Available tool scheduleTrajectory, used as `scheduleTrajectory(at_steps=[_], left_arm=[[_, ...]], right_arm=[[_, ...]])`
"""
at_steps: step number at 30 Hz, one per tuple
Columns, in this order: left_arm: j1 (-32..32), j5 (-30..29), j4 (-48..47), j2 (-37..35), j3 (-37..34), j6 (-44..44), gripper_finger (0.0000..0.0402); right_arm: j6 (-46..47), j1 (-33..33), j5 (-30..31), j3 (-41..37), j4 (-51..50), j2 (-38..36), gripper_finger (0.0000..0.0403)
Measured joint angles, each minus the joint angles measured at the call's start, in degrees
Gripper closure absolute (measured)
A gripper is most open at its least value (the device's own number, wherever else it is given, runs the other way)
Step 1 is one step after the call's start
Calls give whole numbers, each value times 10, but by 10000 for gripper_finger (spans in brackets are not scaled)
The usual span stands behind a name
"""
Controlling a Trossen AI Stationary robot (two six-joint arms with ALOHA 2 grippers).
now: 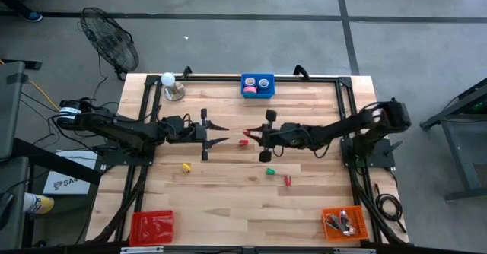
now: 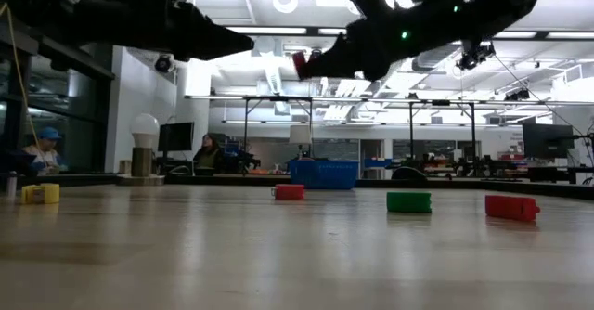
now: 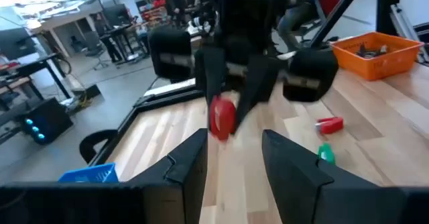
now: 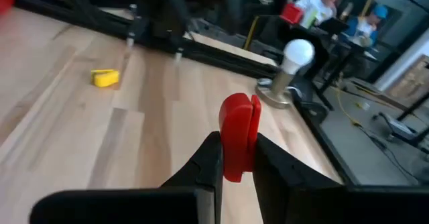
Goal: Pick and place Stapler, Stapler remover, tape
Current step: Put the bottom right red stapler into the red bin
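My right gripper (image 1: 252, 135) hovers over the table's middle, shut on a small red staple remover (image 4: 238, 133), which shows in the low view high above the wood (image 2: 303, 62). My left gripper (image 1: 221, 132) is open and faces it from the left; its fingers (image 3: 191, 158) point at the red piece (image 3: 222, 117) with a gap between. On the table lie a red piece (image 2: 290, 191), a green one (image 2: 408, 201), another red one (image 2: 511, 207) and a yellow one (image 2: 42, 193). Tape rolls, one of them pink (image 1: 249, 92), sit in the blue bin (image 1: 257, 94). My right gripper pinches the red staple remover between its two fingers (image 4: 209, 160) by one end (image 4: 234, 170). The rounded, slotted end (image 4: 240, 113) sticks out past the fingertips. The fingers come level from the table's right. The piece is lifted clear of the table.
A lamp with a white bulb (image 1: 169, 81) stands at the far left corner. A red bin (image 1: 151, 227) sits at the near left and an orange bin (image 1: 344, 222) with dark items at the near right. A black frame rail (image 1: 228, 77) runs along the table's edges. People sit beyond the table.
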Motion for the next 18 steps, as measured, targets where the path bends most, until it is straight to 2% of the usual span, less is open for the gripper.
scheduleTrajectory(at_steps=[7, 14, 18], left_arm=[[0, 2, -30, 0, 0, -3, 263], [0, 28, -2, 37, 0, -12, 263], [0, 29, 25, 59, 0, -12, 263]], right_arm=[[8, 24, -4, 0, 87, 79, 356], [-16, 40, 22, 0, 172, 85, 356], [-16, 34, 22, 0, 173, 85, 356]])
